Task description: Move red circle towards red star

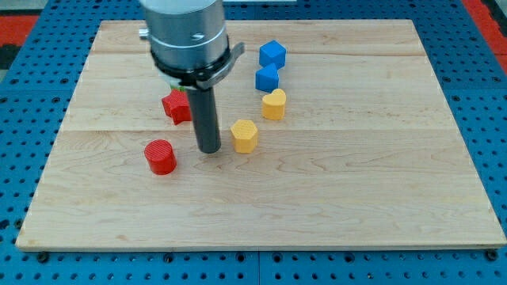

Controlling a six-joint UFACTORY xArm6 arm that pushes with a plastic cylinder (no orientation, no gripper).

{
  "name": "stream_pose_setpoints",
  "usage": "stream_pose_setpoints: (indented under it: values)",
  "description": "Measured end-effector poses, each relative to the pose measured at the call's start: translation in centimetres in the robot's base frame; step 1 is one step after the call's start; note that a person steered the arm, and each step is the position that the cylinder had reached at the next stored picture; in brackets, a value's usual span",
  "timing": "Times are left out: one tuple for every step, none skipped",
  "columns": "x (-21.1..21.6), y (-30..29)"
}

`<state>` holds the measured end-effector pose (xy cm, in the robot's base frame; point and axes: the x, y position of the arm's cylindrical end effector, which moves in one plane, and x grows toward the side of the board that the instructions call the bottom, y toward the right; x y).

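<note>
Used the red circle point(161, 156) as landmark throughout. Sat on the wooden desk point(356, 190), toward the view's left and bottom of the block group, whole outline plain. Found my tip point(209, 148) just to the view's right of the circle, level with it, apart from it by a narrow strip of bare wood. No jaws on this tool, only a plain dark rod, so nothing to be apart, together or clamped; touching no block.

Saw the red star point(176, 105) up from the circle and slightly to the view's right, its right side covered by the rod, so shape only partly readable. Spotted a sliver of green point(169, 81) further up from the circle, under the arm's grey housing; shape impossible to tell.

Placed the yellow hexagon point(245, 135) right of the circle, beyond the tip and just beside it. Yellow heart point(274, 104) further right and up. A blue cube and a blue triangle furthest up-right of the circle, close together. Housing cut off by the view's top edge.
</note>
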<state>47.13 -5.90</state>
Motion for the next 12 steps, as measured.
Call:
stream_pose_setpoints:
  values:
    - [-0.8, -1.4]
    - [-0.8, 1.8]
    - [-0.8, 4.6]
    - [-0.8, 5.1]
    - [0.6, 2.6]
    - [4.4, -0.4]
    - [5.7, -4.6]
    - [4.3, -5.5]
    - [3.6, -5.5]
    - [7.3, -7.0]
    - [6.4, -8.9]
    - [5.3, -9.7]
